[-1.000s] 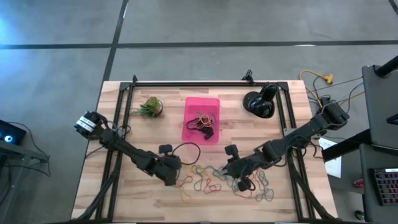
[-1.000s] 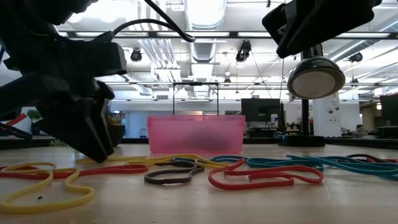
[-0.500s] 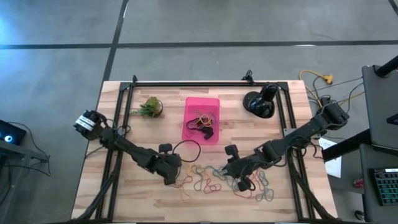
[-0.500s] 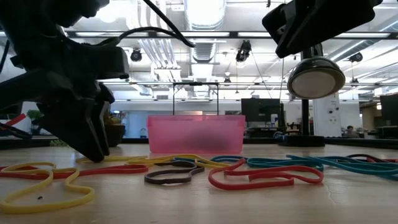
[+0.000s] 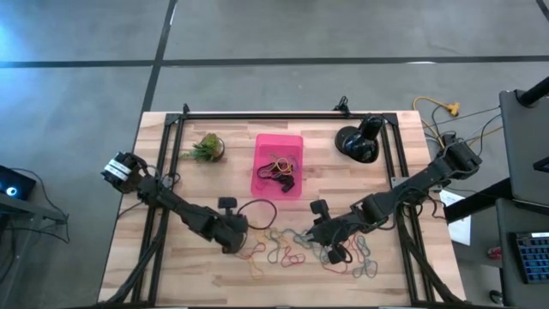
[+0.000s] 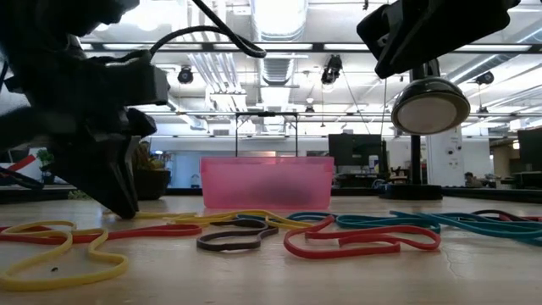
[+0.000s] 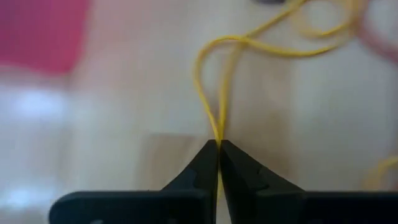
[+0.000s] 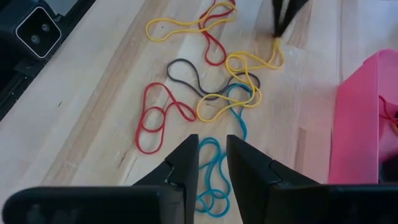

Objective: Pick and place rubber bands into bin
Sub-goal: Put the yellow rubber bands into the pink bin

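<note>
One pink bin (image 5: 278, 165), two grippers: left gripper (image 7: 218, 144) clamped on a yellow rubber band (image 7: 211, 81), right gripper (image 8: 212, 144) slightly apart, loose rubber bands (image 5: 296, 250) too tangled to count.

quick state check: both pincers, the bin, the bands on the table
left pincer: shut on yellow rubber band
right pincer: open, empty, above loose rubber bands
bin: upright, a few bands inside
loose rubber bands: flat on table

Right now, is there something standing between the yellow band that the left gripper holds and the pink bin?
Nothing visible. The left gripper is shut on a yellow rubber band, and only bare table lies between it and the pink bin.
</note>
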